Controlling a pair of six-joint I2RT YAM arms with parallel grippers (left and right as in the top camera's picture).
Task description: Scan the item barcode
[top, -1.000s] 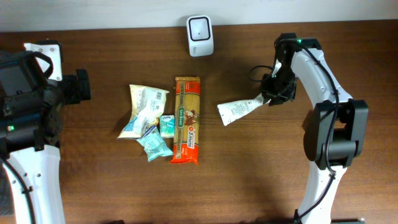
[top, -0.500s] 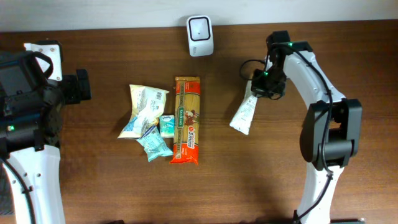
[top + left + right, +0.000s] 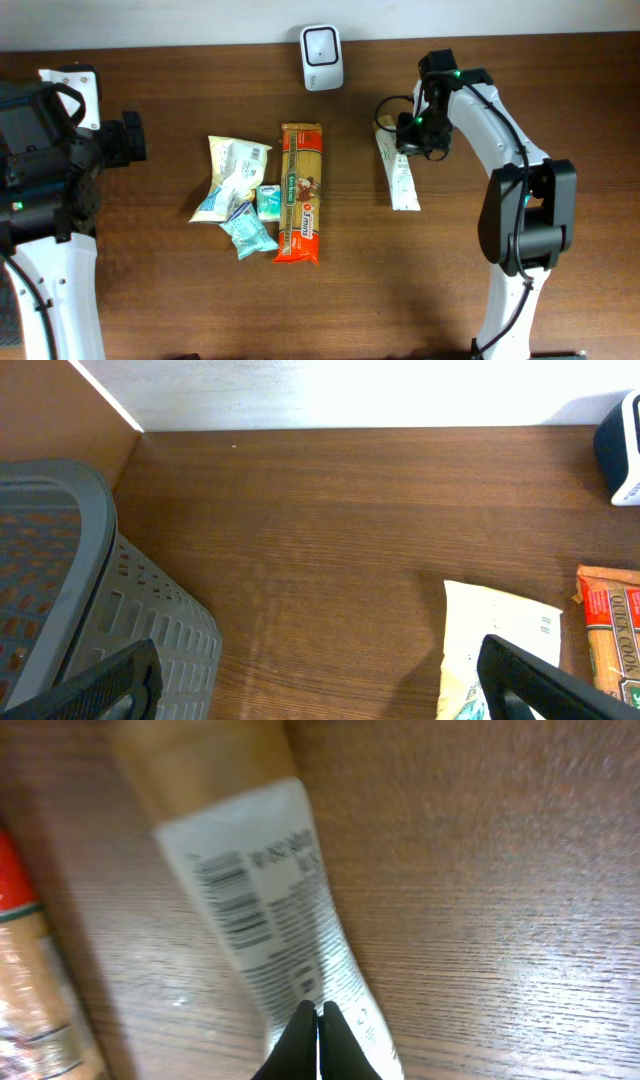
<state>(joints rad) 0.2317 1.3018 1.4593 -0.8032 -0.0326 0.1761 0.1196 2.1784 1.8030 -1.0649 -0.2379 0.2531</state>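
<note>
Backing onto a white wall [image 3: 350, 390]: dark wood-grain table [image 3: 450, 300].
Right gripper [image 3: 318, 1020] pinched shut above white tube [image 3: 402, 180] near scanner [image 3: 322, 43]; left gripper [image 3: 320, 685] spread wide.

The right gripper [image 3: 398, 138] has travelled toward the scanner [image 3: 322, 44]. It now sits nearer to it than a second ago, though still off to the scanner's right and a little further from the back edge of the counter [image 3: 400, 290]. The white tube [image 3: 401, 178] beneath it has swung round with the move. A second ago it lay almost crosswise, its free end reaching back toward the scanner's side. Half a second ago it slanted. Now it lies nearly lengthwise, the same end pointing away from the scanner's edge of the counter. The gripper has also closed fully, its fingertips now pressed together.
</note>
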